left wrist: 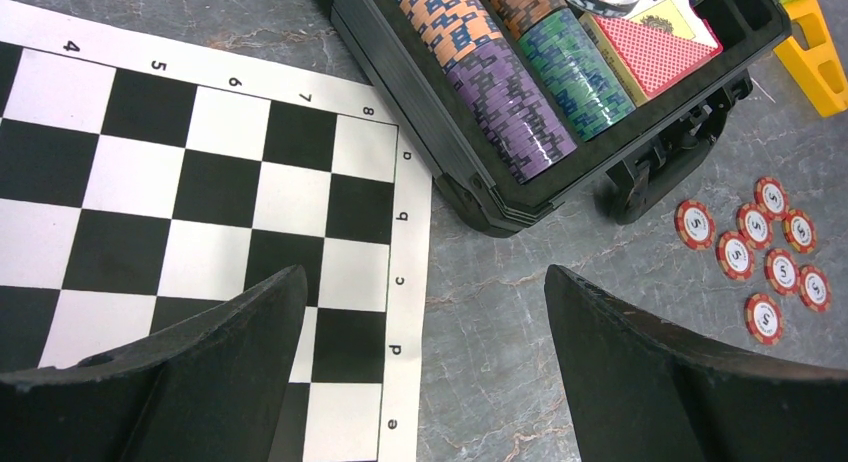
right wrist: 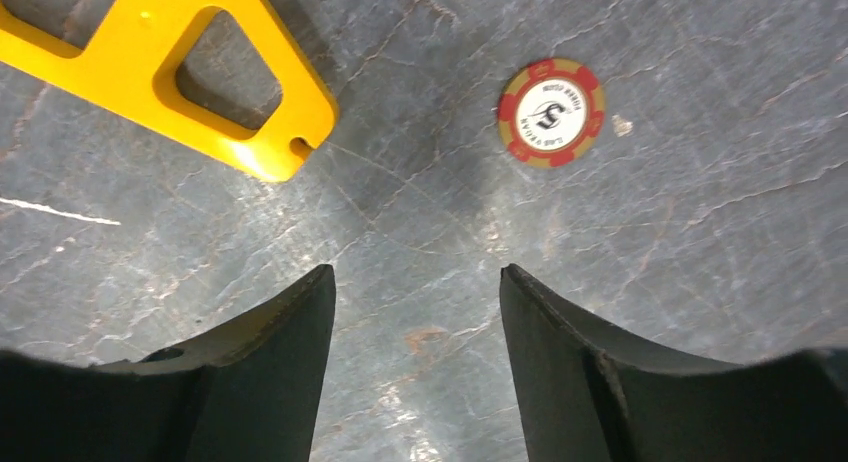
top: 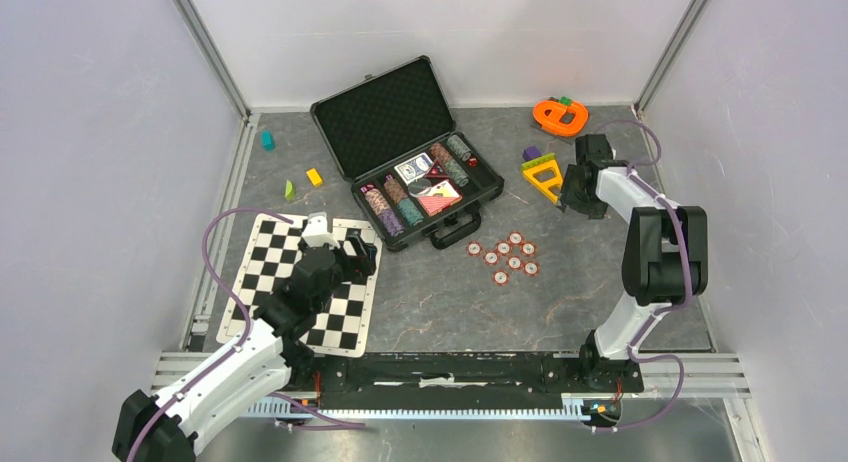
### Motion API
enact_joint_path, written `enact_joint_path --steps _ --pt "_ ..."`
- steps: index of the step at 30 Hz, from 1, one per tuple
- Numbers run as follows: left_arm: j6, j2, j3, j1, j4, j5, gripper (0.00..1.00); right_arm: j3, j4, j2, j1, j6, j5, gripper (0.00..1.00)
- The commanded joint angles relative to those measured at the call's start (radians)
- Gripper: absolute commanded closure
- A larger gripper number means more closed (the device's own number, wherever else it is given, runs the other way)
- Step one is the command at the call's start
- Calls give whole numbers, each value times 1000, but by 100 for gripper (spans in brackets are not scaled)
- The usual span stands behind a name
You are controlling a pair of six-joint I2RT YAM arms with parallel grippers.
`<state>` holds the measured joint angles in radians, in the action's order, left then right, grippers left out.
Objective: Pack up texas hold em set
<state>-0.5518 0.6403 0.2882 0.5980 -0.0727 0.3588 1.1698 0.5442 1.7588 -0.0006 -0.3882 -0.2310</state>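
Your right pincer (right wrist: 415, 282): released, jaws parted on nothing | lone poker chip (right wrist: 551, 112): flat, just ahead of its tips, off-centre away from the yellow toy (right wrist: 100, 77); round, no axis | right arm nearer; left pincer (left wrist: 425, 282) released | briefcase (top: 385, 122) open, well apart.

Mat (left wrist: 200, 182) margins read 4–8, a–e; poker chips (left wrist: 782, 271) show 5.
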Motion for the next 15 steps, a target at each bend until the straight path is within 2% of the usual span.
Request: enact_joint_path --steps 1,7,15 --pt "8 6 16 4 42 -7 6 42 13 -6 -50 32 -28 28" --pt "8 21 22 3 41 -19 4 114 5 80 -129 41 14 20" --pt "17 44 26 4 55 -76 0 243 42 228 -133 39 5 25"
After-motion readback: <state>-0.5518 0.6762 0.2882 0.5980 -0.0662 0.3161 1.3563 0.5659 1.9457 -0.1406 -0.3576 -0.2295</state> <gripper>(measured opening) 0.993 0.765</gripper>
